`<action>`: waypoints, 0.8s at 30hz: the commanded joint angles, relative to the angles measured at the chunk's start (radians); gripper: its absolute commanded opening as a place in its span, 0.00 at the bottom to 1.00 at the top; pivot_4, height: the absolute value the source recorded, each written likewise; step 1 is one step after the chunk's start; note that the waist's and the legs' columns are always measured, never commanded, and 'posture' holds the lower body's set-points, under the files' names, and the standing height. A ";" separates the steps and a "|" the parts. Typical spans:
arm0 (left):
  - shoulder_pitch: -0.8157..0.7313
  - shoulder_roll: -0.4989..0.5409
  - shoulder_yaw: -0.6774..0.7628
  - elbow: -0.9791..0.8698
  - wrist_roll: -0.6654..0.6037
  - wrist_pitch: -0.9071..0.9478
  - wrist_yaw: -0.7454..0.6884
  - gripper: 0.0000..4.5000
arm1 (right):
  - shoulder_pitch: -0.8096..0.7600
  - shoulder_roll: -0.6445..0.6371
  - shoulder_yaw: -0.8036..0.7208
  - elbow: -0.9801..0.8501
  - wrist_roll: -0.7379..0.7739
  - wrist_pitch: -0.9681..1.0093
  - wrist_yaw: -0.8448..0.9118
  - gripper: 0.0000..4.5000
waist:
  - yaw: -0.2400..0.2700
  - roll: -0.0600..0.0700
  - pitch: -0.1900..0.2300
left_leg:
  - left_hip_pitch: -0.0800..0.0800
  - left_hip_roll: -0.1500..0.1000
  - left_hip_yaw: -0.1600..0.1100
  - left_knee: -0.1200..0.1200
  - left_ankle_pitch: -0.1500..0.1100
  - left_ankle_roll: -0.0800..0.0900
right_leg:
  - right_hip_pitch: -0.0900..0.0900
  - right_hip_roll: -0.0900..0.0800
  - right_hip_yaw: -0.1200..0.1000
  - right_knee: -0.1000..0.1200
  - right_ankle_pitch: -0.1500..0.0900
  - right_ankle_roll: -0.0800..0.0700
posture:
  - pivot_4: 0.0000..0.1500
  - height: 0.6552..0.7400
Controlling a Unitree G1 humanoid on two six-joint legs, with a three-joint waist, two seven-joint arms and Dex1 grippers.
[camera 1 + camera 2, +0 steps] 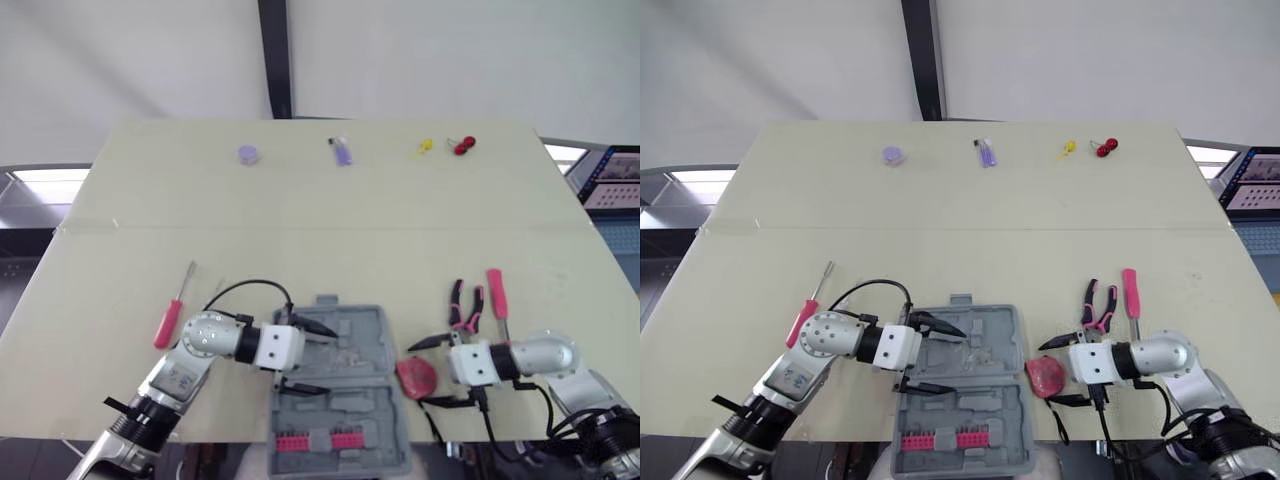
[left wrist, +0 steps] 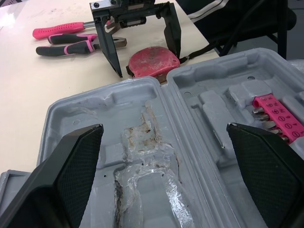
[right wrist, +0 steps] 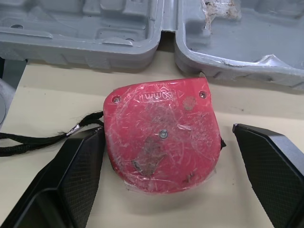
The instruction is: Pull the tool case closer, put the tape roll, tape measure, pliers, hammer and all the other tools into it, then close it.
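tool case (image 1: 370, 335): grey moulded plastic, open flat, both halves facing up; shaped recesses inside, with scuffed, shiny residue in one of them
case position: near edge of the tabletop (image 1: 320, 230), in front of the robot, between the two arms
case axis: the open halves lie one beyond the other, so the long axis runs near to far; the hinge runs left to right across the middle
bit holder (image 1: 318, 441): pink strip of bits seated in the near half
tape measure (image 3: 161, 135): red, rounded housing, scratched face up, lying on the tabletop just beside the case's right side; black strap (image 3: 33, 138) trails off it
right tool (image 1: 418, 373): wide open, one finger on each side of the tape measure, not closed on it
left tool (image 1: 330, 359): wide open, holding nothing, hovering over the case's far half
pliers (image 1: 465, 305): pink and black handles, right of the case, just beyond the right tool; handles point away from the robot, nose toward it
pink-handled hammer (image 1: 496, 293): just right of the pliers, handle at the far end
red screwdriver (image 1: 170, 318): left of the case, well apart, handle near, shaft pointing away
far edge: purple round piece (image 1: 248, 154), small purple item (image 1: 341, 151), yellow item (image 1: 424, 147), red item (image 1: 464, 146), all well apart from the case
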 commanded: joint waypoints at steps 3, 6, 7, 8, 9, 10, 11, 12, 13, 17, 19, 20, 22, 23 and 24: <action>-0.005 -0.002 -0.004 -0.021 0.004 -0.017 0.010 1.00 | -0.019 -0.004 0.027 0.009 0.003 -0.008 0.037 0.99 | -0.001 0.000 0.000 | 0.000 0.000 0.000 0.000 0.000 0.000 | 0.000 0.000 0.000 0.000 0.000 0.000 | 1.00 1.00; -0.003 -0.002 -0.003 -0.019 0.006 -0.018 0.014 1.00 | -0.031 -0.004 0.032 0.021 0.002 -0.007 0.042 0.99 | -0.001 0.000 0.000 | 0.000 0.000 0.000 0.000 0.000 0.000 | 0.000 0.000 0.000 0.000 0.000 0.000 | 1.00 1.00; -0.003 -0.002 -0.003 -0.018 0.006 -0.019 0.016 1.00 | -0.035 -0.006 0.035 0.026 -0.003 -0.011 0.044 0.99 | -0.001 0.000 0.000 | 0.000 0.000 0.000 0.000 0.000 0.000 | 0.000 0.000 0.000 0.000 0.000 0.000 | 1.00 1.00; -0.002 -0.002 -0.003 -0.018 0.007 -0.019 0.017 1.00 | -0.040 -0.007 0.038 0.032 -0.010 -0.019 0.044 0.99 | -0.001 0.000 0.000 | 0.000 0.000 0.000 0.000 0.000 0.000 | 0.000 0.000 0.000 0.000 0.000 0.000 | 1.00 1.00; -0.003 -0.002 -0.003 -0.017 0.007 -0.020 0.018 1.00 | -0.044 -0.007 0.040 0.038 -0.014 -0.023 0.045 0.94 | 0.000 0.000 0.000 | 0.000 0.000 0.000 0.000 0.000 0.000 | 0.000 0.000 0.000 0.000 0.000 0.000 | 1.00 1.00; -0.003 -0.002 -0.003 -0.017 0.007 -0.021 0.019 1.00 | -0.047 -0.007 0.042 0.042 -0.016 -0.026 0.045 0.88 | -0.001 0.000 0.000 | 0.000 0.000 0.000 0.000 0.000 0.000 | 0.000 0.000 0.000 0.000 0.000 0.000 | 1.00 1.00; -0.003 -0.002 -0.004 -0.016 0.008 -0.021 0.019 1.00 | -0.049 -0.007 0.042 0.046 -0.016 -0.026 0.045 0.82 | -0.001 0.000 0.000 | 0.000 0.000 0.000 0.000 0.000 0.000 | 0.000 0.000 0.000 0.000 0.000 0.000 | 1.00 1.00; -0.003 -0.002 -0.004 -0.015 0.009 -0.022 0.020 1.00 | -0.051 -0.006 0.043 0.049 -0.015 -0.027 0.047 0.73 | -0.002 0.000 0.000 | 0.000 0.000 0.000 0.000 0.000 0.000 | 0.000 0.000 0.000 0.000 0.000 0.000 | 1.00 1.00; -0.003 -0.003 -0.004 -0.014 0.009 -0.023 0.020 1.00 | -0.052 -0.006 0.043 0.051 -0.014 -0.029 0.048 0.64 | -0.002 0.000 0.000 | 0.000 0.000 0.000 0.000 0.000 0.000 | 0.000 0.000 0.000 0.000 0.000 0.000 | 1.00 1.00; -0.002 -0.004 -0.006 -0.009 0.010 -0.029 0.024 1.00 | -0.047 -0.011 0.035 0.044 -0.002 -0.015 0.042 0.64 | -0.002 0.000 0.000 | 0.000 0.000 0.000 0.000 0.000 0.000 | 0.000 0.000 0.000 0.000 0.000 0.000 | 1.00 1.00; 0.002 -0.005 -0.002 -0.009 0.010 -0.030 0.031 1.00 | -0.032 -0.020 0.008 0.002 0.031 0.043 0.030 0.64 | -0.001 0.000 0.000 | 0.000 0.000 0.000 0.000 0.000 0.000 | 0.000 0.000 0.000 0.000 0.000 0.000 | 1.00 1.00; 0.006 -0.005 0.004 -0.011 0.005 -0.026 0.036 1.00 | -0.021 -0.030 -0.009 -0.032 0.050 0.087 0.023 0.64 | 0.001 0.000 0.000 | 0.000 0.000 0.000 0.000 0.000 0.000 | 0.000 0.000 0.000 0.000 0.000 0.000 | 1.00 1.00; 0.017 -0.005 0.027 -0.019 -0.017 -0.008 0.049 1.00 | 0.012 -0.069 -0.053 -0.130 0.081 0.205 0.008 0.64 | 0.002 0.001 0.000 | 0.000 0.000 0.000 0.000 0.000 0.000 | 0.000 0.000 0.000 0.000 0.000 0.000 | 1.00 1.00; 0.022 -0.005 0.036 -0.024 -0.026 0.001 0.055 1.00 | 0.029 -0.086 -0.073 -0.181 0.094 0.253 -0.002 0.64 | 0.001 0.001 0.000 | -0.001 0.000 0.000 0.000 0.000 0.000 | 0.000 0.000 0.000 0.000 0.000 0.000 | 1.00 1.00; 0.028 -0.005 0.048 -0.029 -0.038 0.010 0.062 1.00 | 0.046 -0.103 -0.096 -0.245 0.107 0.316 -0.019 0.64 | 0.002 0.001 0.001 | 0.000 0.000 0.000 0.001 0.000 0.000 | 0.000 0.000 0.000 0.000 0.000 0.000 | 1.00 1.00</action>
